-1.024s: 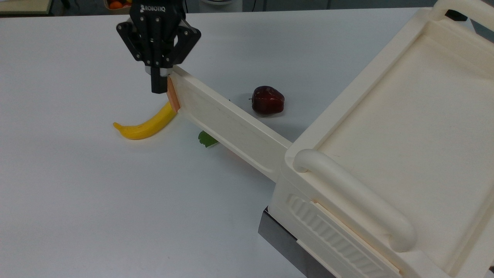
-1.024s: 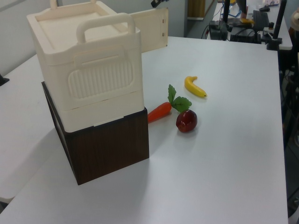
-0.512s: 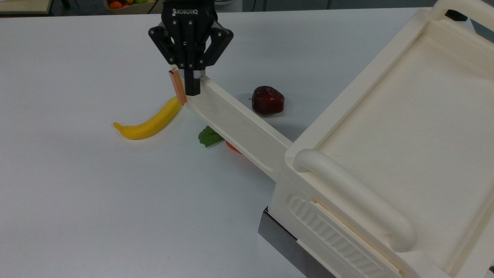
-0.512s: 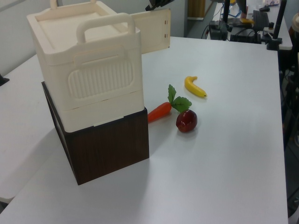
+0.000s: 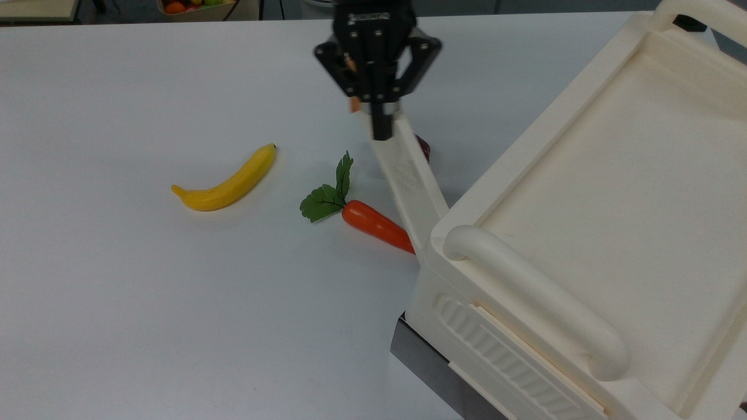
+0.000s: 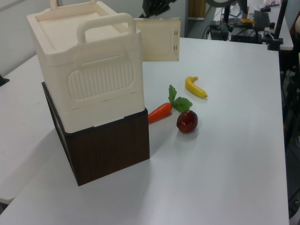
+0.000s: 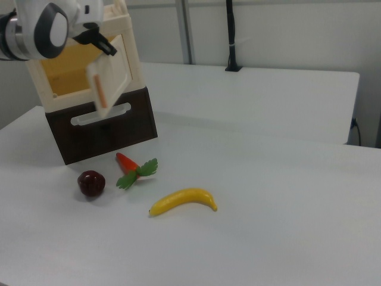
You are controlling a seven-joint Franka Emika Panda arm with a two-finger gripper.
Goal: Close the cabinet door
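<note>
Cream door (image 5: 408,181), hinged at the cabinet (image 5: 583,233), stands ajar toward the top view's left. Gripper (image 5: 382,131) at its far free edge, fingers pressed together. Advice: push steadily along the hinge arc until flush; avoid slipping off.

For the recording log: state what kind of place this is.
Most likely a robotics lab or test room. A robot gripper works on a large white table set with toy-like props: a banana, a carrot and a cream cabinet. Equipment stands crowd the background.
</note>
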